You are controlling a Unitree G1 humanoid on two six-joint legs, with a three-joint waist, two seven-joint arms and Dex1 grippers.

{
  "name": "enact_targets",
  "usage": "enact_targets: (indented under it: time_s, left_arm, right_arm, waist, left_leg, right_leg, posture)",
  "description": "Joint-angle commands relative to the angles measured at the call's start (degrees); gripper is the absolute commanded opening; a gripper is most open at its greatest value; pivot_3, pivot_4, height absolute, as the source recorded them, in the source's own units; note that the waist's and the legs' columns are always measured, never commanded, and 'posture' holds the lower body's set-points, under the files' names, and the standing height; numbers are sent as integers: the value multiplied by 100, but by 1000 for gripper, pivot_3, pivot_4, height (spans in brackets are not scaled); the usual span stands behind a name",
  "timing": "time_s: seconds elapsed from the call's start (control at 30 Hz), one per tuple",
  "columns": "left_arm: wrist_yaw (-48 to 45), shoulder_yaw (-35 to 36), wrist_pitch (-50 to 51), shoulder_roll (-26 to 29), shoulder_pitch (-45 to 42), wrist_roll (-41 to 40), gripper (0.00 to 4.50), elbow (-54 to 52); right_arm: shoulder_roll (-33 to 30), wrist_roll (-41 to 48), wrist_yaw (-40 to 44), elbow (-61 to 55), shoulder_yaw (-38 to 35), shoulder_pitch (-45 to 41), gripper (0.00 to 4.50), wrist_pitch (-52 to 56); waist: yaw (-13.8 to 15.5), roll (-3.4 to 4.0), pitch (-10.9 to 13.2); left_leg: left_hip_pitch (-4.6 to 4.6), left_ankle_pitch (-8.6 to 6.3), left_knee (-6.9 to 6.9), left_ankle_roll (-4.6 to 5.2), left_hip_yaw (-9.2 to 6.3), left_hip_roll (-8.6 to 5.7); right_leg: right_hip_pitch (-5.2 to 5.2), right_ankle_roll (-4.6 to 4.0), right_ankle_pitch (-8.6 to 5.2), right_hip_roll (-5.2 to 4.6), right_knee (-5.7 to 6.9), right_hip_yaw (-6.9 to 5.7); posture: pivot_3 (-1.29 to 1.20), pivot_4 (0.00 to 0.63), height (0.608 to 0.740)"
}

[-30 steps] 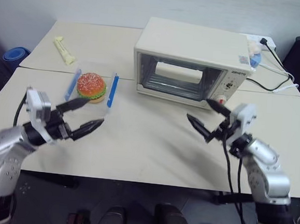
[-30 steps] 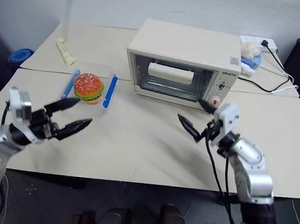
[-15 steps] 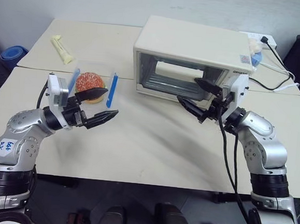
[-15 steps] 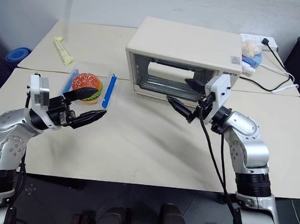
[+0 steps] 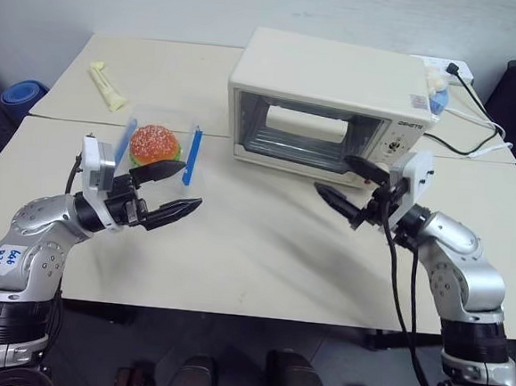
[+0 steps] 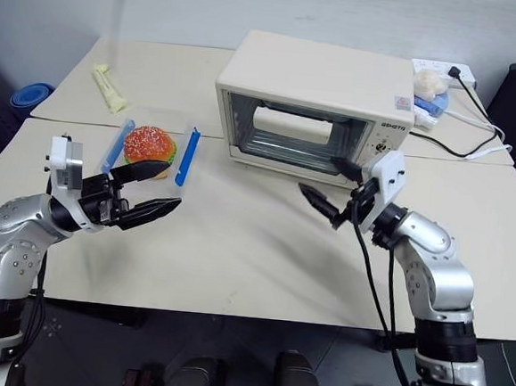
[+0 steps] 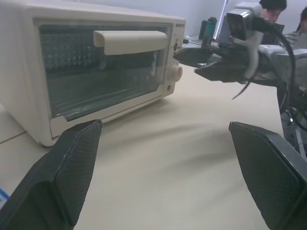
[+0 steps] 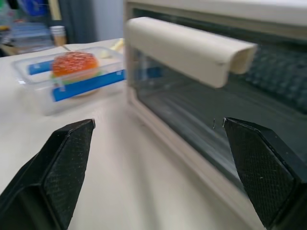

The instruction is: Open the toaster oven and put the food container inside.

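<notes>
Both claws are spread wide and empty. The right gripper [image 5: 355,189] hangs just in front of the shut toaster oven [image 5: 332,105], looks lined up for the door handle [image 8: 189,50]. The food container [image 5: 157,149] sits just beyond the left gripper [image 5: 170,191], probably waiting for pickup.

head stereo: above table [image 5: 254,246] | wrists: low, facing toaster oven [image 7: 96,72]
</notes>
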Motion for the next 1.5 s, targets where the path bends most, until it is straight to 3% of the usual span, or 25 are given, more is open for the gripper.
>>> enact_targets:
  time_s: [0.03, 0.27, 0.47, 0.57, 0.73, 0.97, 1.0, 1.23, 1.4, 1.5]
  left_arm:
    - [9, 63, -95, -33, -89, -7, 4500, -134]
    - [60, 74, -194, -84, -31, 124, 4500, -88]
    - [-5, 123, -222, -40, -94, 180, 4500, 108]
    - [-109, 215, -205, 33, -404, 112, 3942, 457]
    - [-229, 15, -476, -30, -1355, 432, 2371, 1465]
    - [-355, -628, -1606, -743, -3059, 1440, 173, 3640]
    - [-329, -626, -1818, -838, -3242, 1542, 36, 3934]
    - [-578, -1016, -2593, -1350, -4173, 2261, 36, 5520]
    - [-1059, -1144, -2652, -1384, -4119, 2355, 36, 5447]
    - [-1147, -1246, -2611, -1325, -3919, 2481, 36, 5143]
  right_arm:
    - [115, -34, 102, 80, -41, -283, 4456, -305]
    - [226, 69, 405, -37, 34, -331, 4456, -389]
    - [22, 59, 880, -601, 184, 301, 4456, -383]
    - [-110, -140, 1028, -766, 271, 667, 4500, -522]
    - [-81, -272, 1029, -852, 339, 885, 4500, -688]
    - [-56, -390, 995, -828, 348, 944, 4500, -820]
    - [-57, -410, 990, -833, 352, 955, 4500, -838]
    - [-40, -535, 913, -867, 319, 1102, 4500, -1014]
    - [-65, -506, 801, -1039, 111, 1626, 4500, -1197]
    - [-106, -433, 817, -1273, -226, 2447, 4500, -1508]
  waist:
    - [5, 0, 0]
    - [15, 0, 0]
    - [13, 0, 0]
    - [19, 0, 0]
    - [27, 0, 0]
    - [49, -1, 0]
    - [45, -1, 0]
    - [4, -5, 3]
    - [35, -6, 3]
    - [85, -6, 3]
  left_leg:
    - [-1, 1, -1, -2, 0, 0]
    - [-6, -1, 1, 2, -1, -2]
    - [-4, -1, -6, 1, -2, 0]
    - [-3, -1, -4, 2, -2, -1]
    - [-4, -4, 15, 7, -3, -2]
    - [-6, -2, 23, 5, -1, -16]
    - [-9, -3, 25, 6, -1, -18]
    - [-13, -6, 34, 11, 12, -22]
    - [-15, -6, 38, 11, 7, -20]
    - [-16, -8, 42, 14, 6, -25]
  right_leg:
    - [-1, 0, 0, 0, 0, 0]
    - [1, 0, 0, -4, -6, -1]
    - [-1, 0, 0, -1, -6, -2]
    - [1, 0, 0, -2, -6, -2]
    - [3, 0, 0, -1, 4, -4]
    - [3, 2, 1, -4, 12, -8]
    - [2, 3, 1, -4, 14, -10]
    - [-4, 9, 4, -3, 37, -18]
    - [-4, 9, 4, -4, 41, -14]
    - [-2, 9, 5, -8, 41, -12]
  posture:
    - [0, 150, 740]
    - [0, 150, 740]
    - [0, 150, 740]
    - [0, 150, 740]
    - [0, 150, 740]
    - [0, 150, 740]
    - [0, 150, 740]
    - [0, 150, 740]
    - [0, 150, 740]
    - [0, 150, 740]
